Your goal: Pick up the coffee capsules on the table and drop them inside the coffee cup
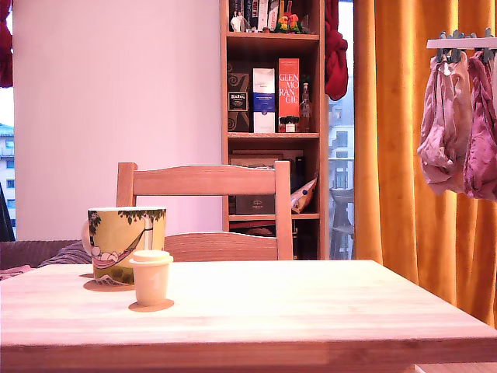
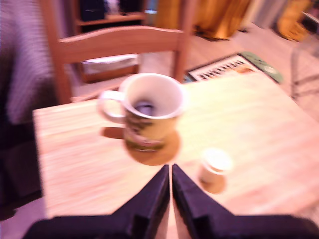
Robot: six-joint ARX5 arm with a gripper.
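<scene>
Pale wooden tabletop (image 1: 311, 311), bare apart from two items near its corner at the exterior view's left. Wide yellow-green ceramic mug (image 1: 126, 243) printed with a figure in a hammock between trees, pale handle turned to the exterior view's left. Small cream tapered capsule with a wider lid-like rim (image 1: 151, 277) stands upright just in front of the mug, slightly to the exterior view's right, close to it; whether they touch cannot be told.

Wrist view, blurred: mug (image 2: 149, 112) seen from above, white inside, with a small dark shape (image 2: 144, 106) at the bottom, too blurred to identify. Cream capsule (image 2: 214, 167) sits beside the mug on open wood.

Behind the tabletop: wooden chair (image 1: 206, 202) with a slatted back, pushed close. Beyond it a tall wooden bookshelf (image 1: 272, 116) with boxes and bottles; a red box (image 1: 289, 93) reads "GLEN MO RAN GIE". Orange curtains (image 1: 411, 155) at the exterior view's right, pink garments (image 1: 458, 132) pegged on a rack. On the floor, a dark-bordered mat (image 2: 232, 67) with lettering too blurred to read.

Black two-fingered claw (image 2: 171, 172) appears only in the wrist view, fingers pressed almost together with a thin slit between, gripping nothing. It hangs above the tabletop, short of the mug, capsule off to one side of the tips. Nothing lies between claw and capsule.
</scene>
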